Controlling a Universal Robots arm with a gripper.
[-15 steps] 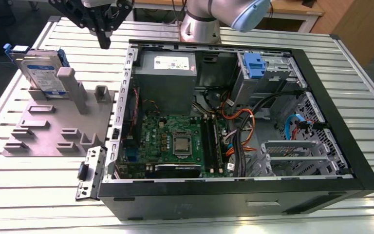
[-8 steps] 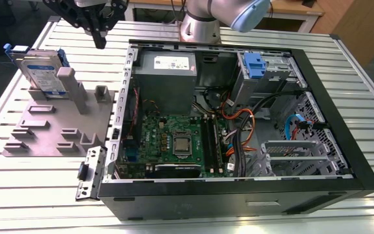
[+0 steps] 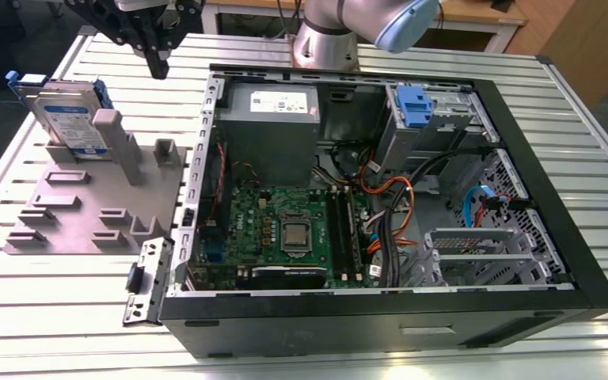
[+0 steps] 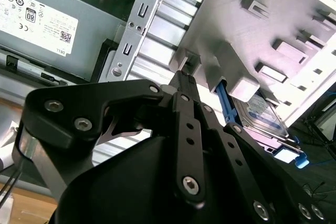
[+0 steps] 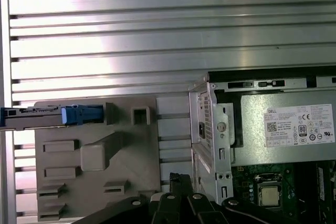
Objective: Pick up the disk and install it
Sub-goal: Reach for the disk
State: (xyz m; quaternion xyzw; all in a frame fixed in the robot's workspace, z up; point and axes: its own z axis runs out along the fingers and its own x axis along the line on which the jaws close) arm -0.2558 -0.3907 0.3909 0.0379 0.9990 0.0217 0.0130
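You have the ribbed aluminium table (image 3: 61,317) carrying the open black computer tower case (image 3: 389,313), and at the exterior view's left of the case lies a flat grey plastic holder plate (image 3: 77,218) with raised blocks. The disk (image 3: 70,119), a silver hard drive with a white-and-blue label in a bright blue carrier frame, stands on edge in a slot of that plate. Your black gripper (image 3: 159,70) hangs above the gap between disk and case, drawn narrow and gripping nothing.
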